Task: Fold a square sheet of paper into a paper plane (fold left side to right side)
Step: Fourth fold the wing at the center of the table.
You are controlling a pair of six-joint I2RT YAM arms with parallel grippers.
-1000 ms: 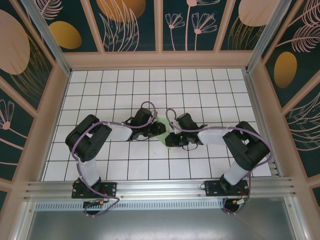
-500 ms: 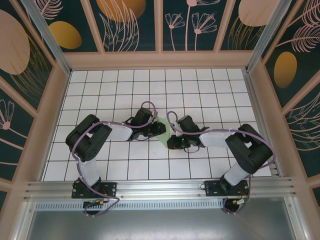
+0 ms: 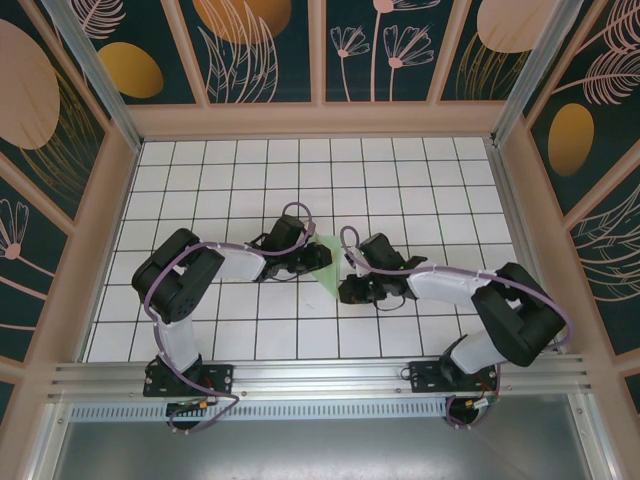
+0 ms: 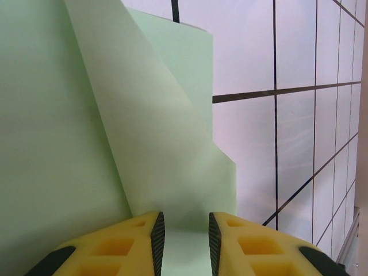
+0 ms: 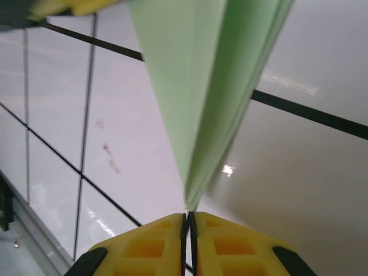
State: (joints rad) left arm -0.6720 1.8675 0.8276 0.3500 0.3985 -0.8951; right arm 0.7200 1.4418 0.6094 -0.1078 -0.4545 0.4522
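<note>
The square sheet of paper (image 3: pixel 330 268) is pale green and folded into a pointed, layered shape at the table's middle. My left gripper (image 3: pixel 322 257) is over its left part. In the left wrist view the yellow fingers (image 4: pixel 135 236) stand apart, and the left gripper (image 4: pixel 181 230) is low over the flat creased paper (image 4: pixel 86 144), which shows in the gap. My right gripper (image 3: pixel 343 291) is at the paper's near tip. In the right wrist view the right gripper (image 5: pixel 188 217) has its pads pressed together on the narrow point of the folded paper (image 5: pixel 195 86), which rises away from them.
The white grid table (image 3: pixel 420 180) stretches out on every side of the paper. Wooden walls (image 3: pixel 320 120) close the back and sides, and an aluminium rail (image 3: pixel 320 375) runs along the near edge. A finger of the left gripper (image 5: pixel 69 6) shows at the top of the right wrist view.
My right gripper has slid toward the near edge and slightly right, its arm stretching out, and more green paper now shows between the grippers. The left gripper has stayed in place.
</note>
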